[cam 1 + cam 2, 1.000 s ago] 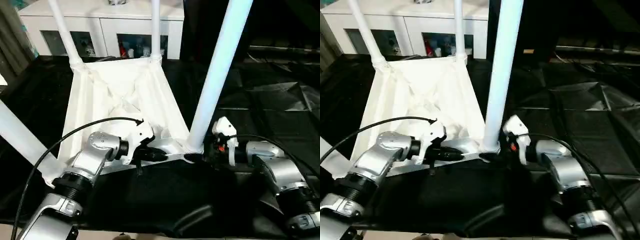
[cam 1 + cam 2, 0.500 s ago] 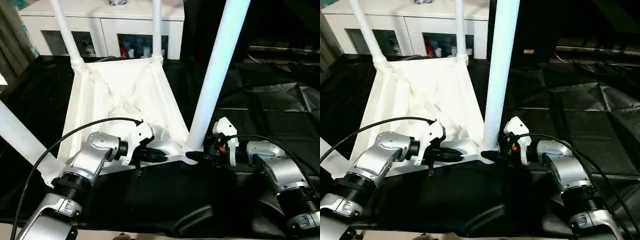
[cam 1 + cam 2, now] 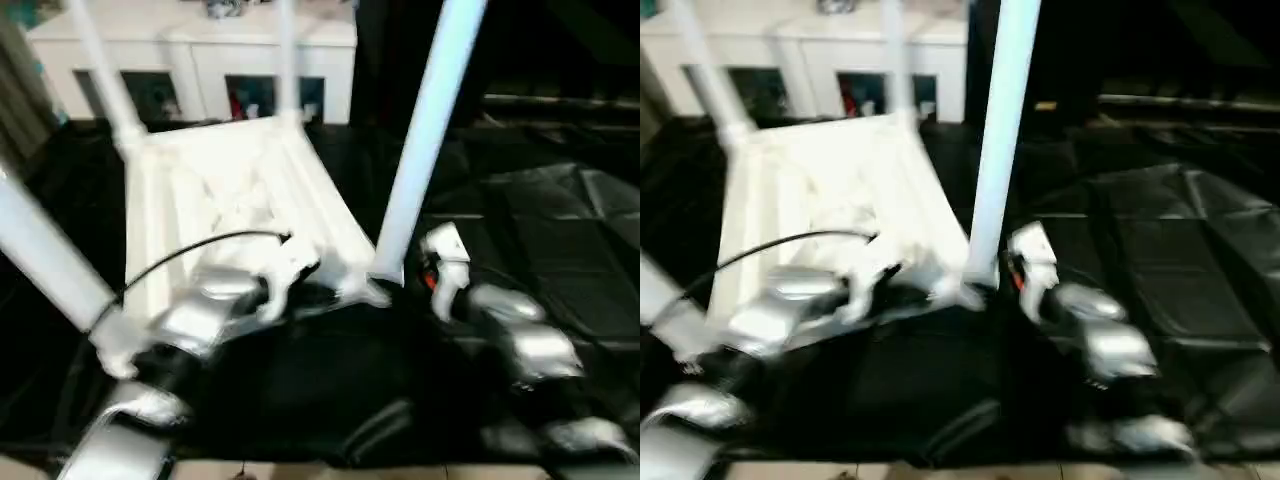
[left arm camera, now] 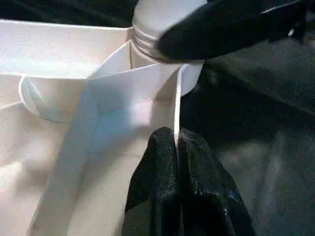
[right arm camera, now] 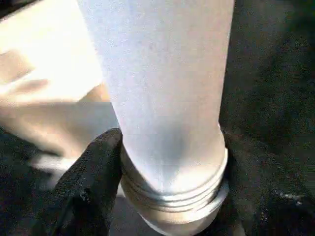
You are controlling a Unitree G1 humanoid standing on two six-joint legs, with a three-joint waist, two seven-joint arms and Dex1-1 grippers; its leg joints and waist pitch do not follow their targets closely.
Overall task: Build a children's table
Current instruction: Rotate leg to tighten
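Right claw (image 5: 167,187) still around leg (image 3: 420,150).

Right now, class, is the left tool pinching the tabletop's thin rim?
Yes: the left tool has both black fingers closed on the tabletop's thin edge.

The all-white plastic children's table (image 3: 235,205) lies upside down on the black sheet-covered floor (image 3: 560,250), legs pointing up. Its near right tubular leg (image 3: 420,140) stands in the corner socket (image 4: 162,54) between the two arms. The left pincer (image 4: 176,162) sits on the near rim (image 4: 176,110), left of that leg; the right pincer (image 5: 167,196) straddles the leg's base. Behind the table stands a white cabinet with glass doors (image 3: 190,60).
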